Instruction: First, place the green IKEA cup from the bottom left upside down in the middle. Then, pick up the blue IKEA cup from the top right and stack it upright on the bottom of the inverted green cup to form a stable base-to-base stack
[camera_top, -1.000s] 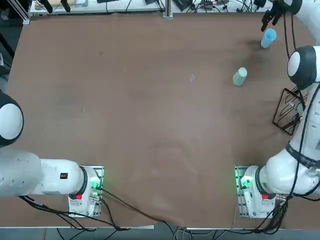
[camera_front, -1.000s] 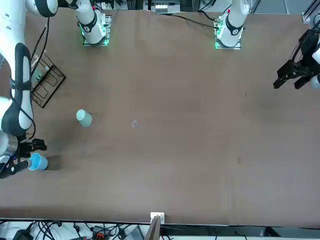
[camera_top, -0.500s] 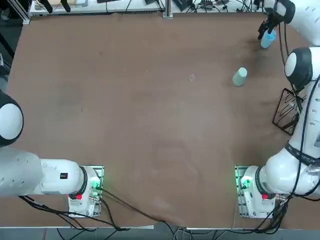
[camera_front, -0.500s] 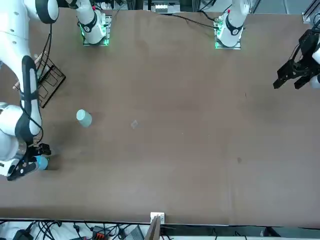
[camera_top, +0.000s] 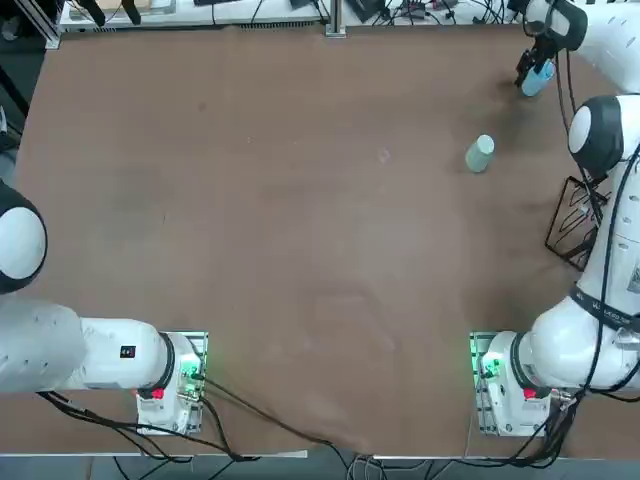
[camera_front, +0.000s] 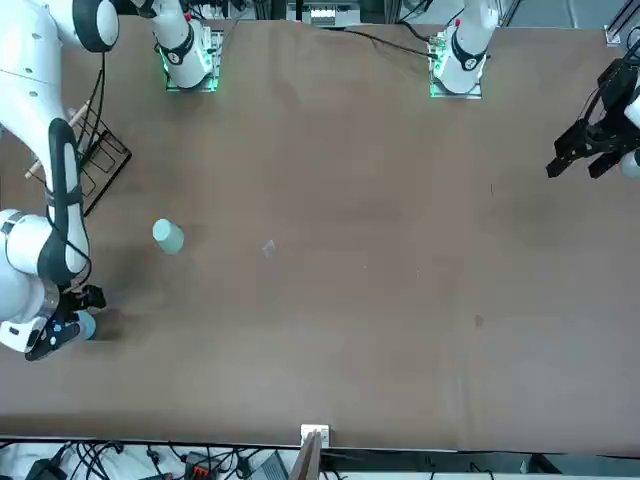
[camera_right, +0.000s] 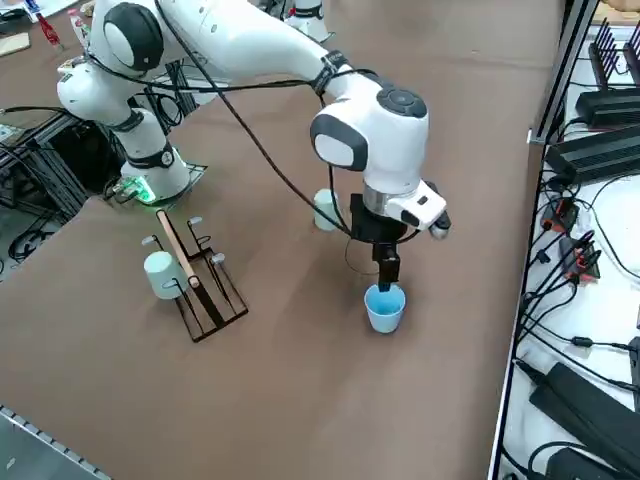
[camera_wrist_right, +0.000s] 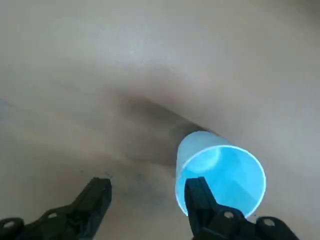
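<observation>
Three cups: blue upright (camera_right: 384, 309), green inverted (camera_top: 480, 153), both on counter (camera_top: 300, 250), second green at wire rack
Right gripper (camera_wrist_right: 148, 192): above blue cup's rim, fingers apart

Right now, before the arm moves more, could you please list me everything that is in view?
Sky-blue plastic cup: one, light blue, upright at the table's far right
Mint-green tapered plastic cup: one, pale green, upside down, nearer the middle
Second mint-green cup: one, pale green, at the wire rack
Wire rack: one, black metal, right side
Rod: one, light wood-coloured, on the rack
Table: one, brown, beneath all these
Electronics boxes: several, black, white bench beyond the table
Cables: many, black, bench and arm bases
Right gripper: one, black, open, over the blue cup
</observation>
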